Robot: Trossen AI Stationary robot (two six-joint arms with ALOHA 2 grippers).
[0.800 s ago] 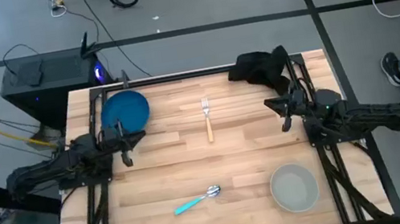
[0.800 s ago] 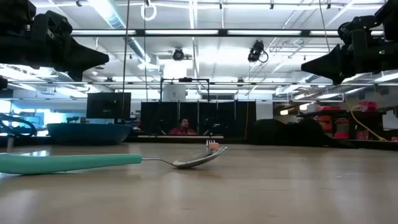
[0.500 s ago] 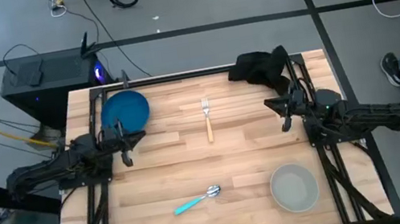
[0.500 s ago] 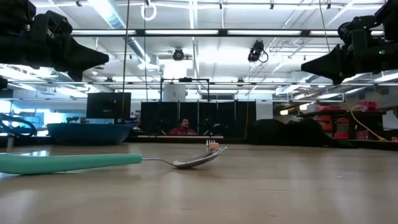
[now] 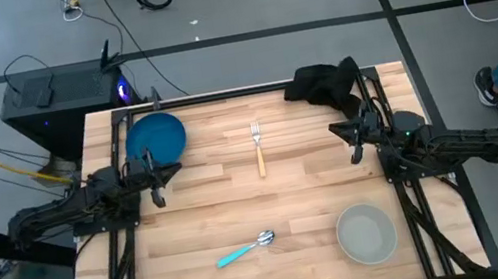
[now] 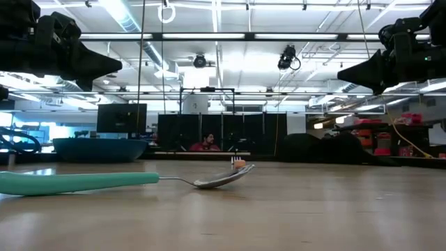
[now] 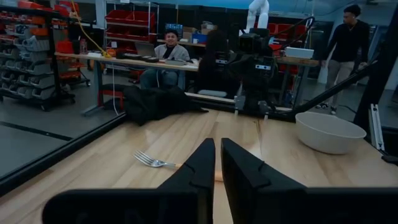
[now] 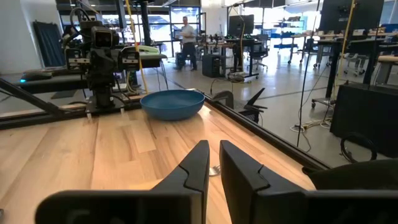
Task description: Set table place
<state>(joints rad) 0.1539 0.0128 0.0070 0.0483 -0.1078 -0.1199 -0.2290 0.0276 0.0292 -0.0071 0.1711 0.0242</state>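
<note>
Both arms hold the same pose over the table; only a person at the high view's right edge has shifted.

The left gripper point(image 5: 156, 182) hangs clenched and empty beside the blue plate point(image 5: 155, 137); the right gripper point(image 5: 354, 141) hangs empty near the black cloth point(image 5: 324, 82), fingers nearly together. On the table point(image 5: 193, 230), fork point(image 5: 257, 147), spoon point(image 5: 244, 251) and bowl point(image 5: 365, 233) lie unmoved, well apart.

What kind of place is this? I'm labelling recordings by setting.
Most likely a robotics lab or open workshop, not a home. Beyond the wooden table the left wrist view shows shelves of red parts bins and a person at a workbench; the low view shows strip-lit industrial ceilings.
</note>
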